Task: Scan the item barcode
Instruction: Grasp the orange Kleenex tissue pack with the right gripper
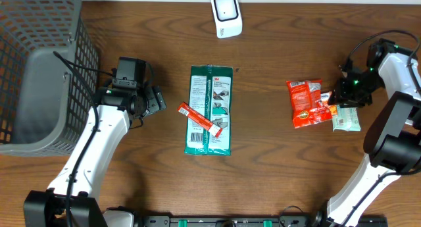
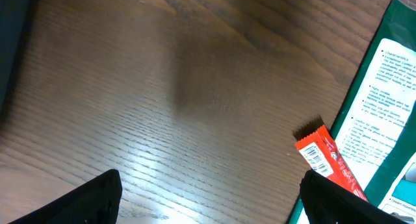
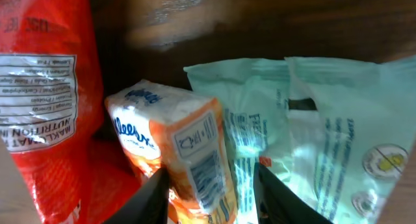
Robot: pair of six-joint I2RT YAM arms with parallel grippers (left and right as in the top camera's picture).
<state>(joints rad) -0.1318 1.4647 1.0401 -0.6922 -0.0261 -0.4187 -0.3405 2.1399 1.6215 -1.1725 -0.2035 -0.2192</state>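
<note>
Pick step; our right gripper [image 3: 211, 193] half-open astride tissue pack [image 3: 170, 146]; left gripper [image 2: 211, 197] wide, empty; next we clamp, lift to scanner [image 1: 226, 15].

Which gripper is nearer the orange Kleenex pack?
Right. The right gripper straddles the Kleenex pack, one finger on either side. The left gripper is far across the table, beyond the green 3M package.
</note>
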